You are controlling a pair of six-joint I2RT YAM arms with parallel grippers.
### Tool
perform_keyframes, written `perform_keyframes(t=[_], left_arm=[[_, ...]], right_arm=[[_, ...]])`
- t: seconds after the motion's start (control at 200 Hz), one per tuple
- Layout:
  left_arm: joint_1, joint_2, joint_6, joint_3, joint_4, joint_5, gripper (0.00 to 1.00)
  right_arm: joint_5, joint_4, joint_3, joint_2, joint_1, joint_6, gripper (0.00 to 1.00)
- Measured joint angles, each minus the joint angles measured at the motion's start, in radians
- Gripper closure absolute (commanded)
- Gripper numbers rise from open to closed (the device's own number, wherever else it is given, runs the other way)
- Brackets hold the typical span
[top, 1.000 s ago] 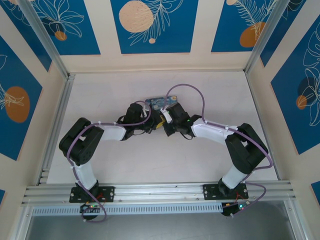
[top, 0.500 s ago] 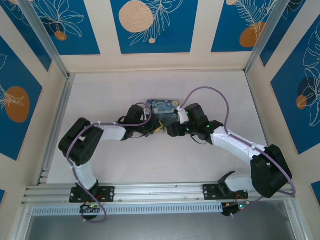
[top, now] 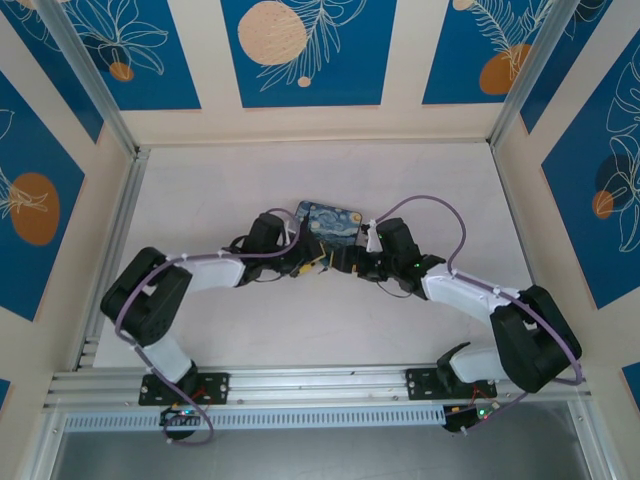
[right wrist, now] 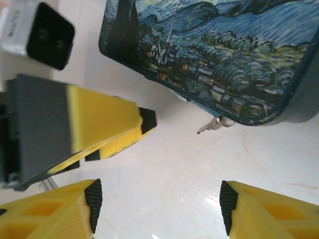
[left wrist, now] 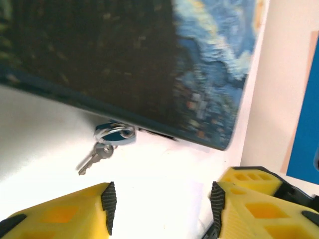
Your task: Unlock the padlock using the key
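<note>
Ahead of your open left claw (left wrist: 162,206) and open right claw (right wrist: 159,201), the key (left wrist: 94,158) dangles at the padlock (left wrist: 115,134); pinch it, then turn.

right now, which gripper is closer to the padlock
Left. The left gripper sits open just short of the padlock at the box edge; the right gripper, also open, looks farther back.

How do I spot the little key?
Find the blue swirly painted box in the middle of the white table. A tiny teal padlock peeks from under its edge. The key is the thin grey metal sliver lying right against the padlock.
</note>
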State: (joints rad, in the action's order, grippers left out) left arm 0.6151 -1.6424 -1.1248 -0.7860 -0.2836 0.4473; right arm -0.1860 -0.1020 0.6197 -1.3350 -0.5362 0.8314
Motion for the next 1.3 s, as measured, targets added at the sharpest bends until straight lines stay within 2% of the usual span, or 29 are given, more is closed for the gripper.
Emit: perform_keyframes(t=[0.255,0.5,0.815,1.12,1.3], left_arm=[[-0.016,0.191,0.089,-0.012,0.162,-0.091,0.19],[-0.049,0.217,0.153,-0.08,0.307,-0.153,0.07],[-0.068,0.204,0.193,-0.133,0.381,-0.17,0.04],[-0.105,0.112,0.261,-0.236,0.445,-0.181,0.0],[-0.13,0.024,0.303,-0.308,0.48,-0.187,0.0]], right_arm=[[-0.027,-0.093,0.01,-0.099,0.0,0.085,0.34],[-0.05,-0.096,0.113,-0.223,0.031,0.092,0.35],[-0.095,-0.084,0.291,-0.337,0.185,0.04,0.39],[-0.133,-0.136,0.155,-0.312,0.195,-0.044,0.42],[-0.13,-0.159,0.142,-0.341,0.185,-0.081,0.44]])
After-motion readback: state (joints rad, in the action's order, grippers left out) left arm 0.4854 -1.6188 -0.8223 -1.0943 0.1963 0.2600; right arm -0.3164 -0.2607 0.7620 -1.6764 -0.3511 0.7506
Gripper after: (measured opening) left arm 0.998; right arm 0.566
